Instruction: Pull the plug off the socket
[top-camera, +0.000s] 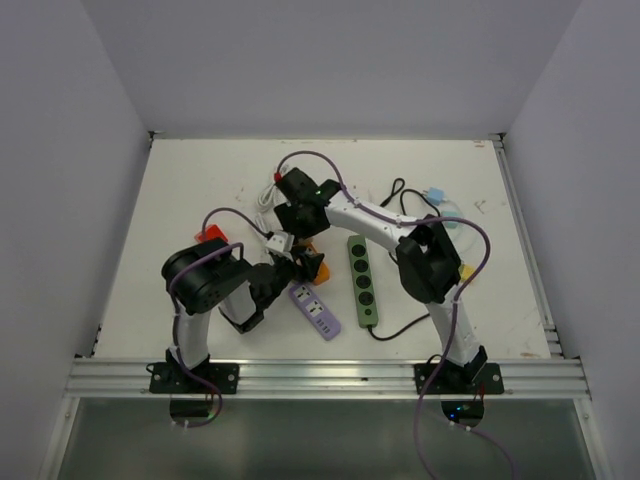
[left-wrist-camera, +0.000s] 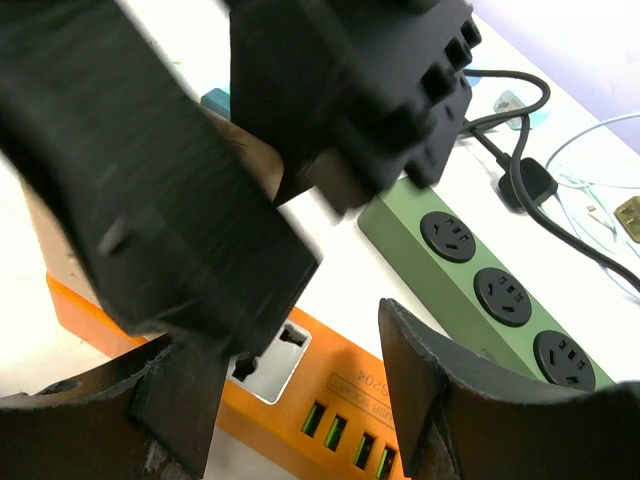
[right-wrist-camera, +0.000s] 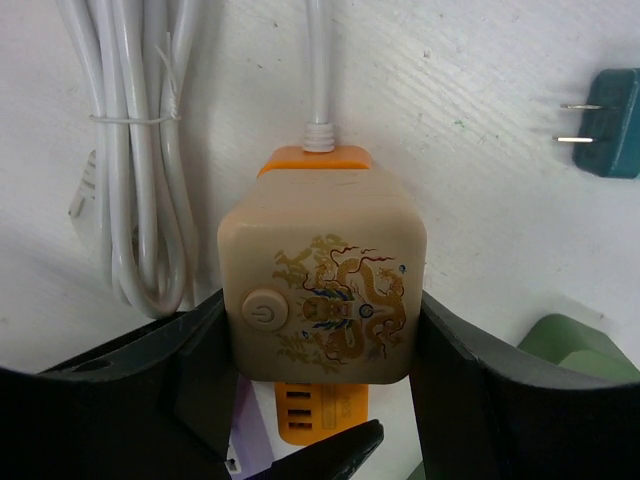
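My right gripper (right-wrist-camera: 320, 335) is shut on a beige cube plug (right-wrist-camera: 320, 290) with a dragon print and a power button, one finger on each side. The plug sits on the orange socket strip (right-wrist-camera: 316, 158), whose USB end (right-wrist-camera: 315, 415) shows below it. In the left wrist view the strip's grey socket face (left-wrist-camera: 268, 362) shows with bare holes under the right gripper (left-wrist-camera: 350, 80). My left gripper (left-wrist-camera: 300, 390) is open, its fingers (left-wrist-camera: 430, 390) spread over the strip (left-wrist-camera: 335, 410). In the top view both grippers meet at the table's middle, right (top-camera: 300, 228), left (top-camera: 297, 268).
A green power strip (top-camera: 363, 280) lies right of the orange one and shows in the left wrist view (left-wrist-camera: 480, 270). A purple strip (top-camera: 315, 310) lies in front. A bundled white cable (right-wrist-camera: 140, 200), a teal plug (right-wrist-camera: 610, 125) and a black plug (left-wrist-camera: 530, 180) lie behind.
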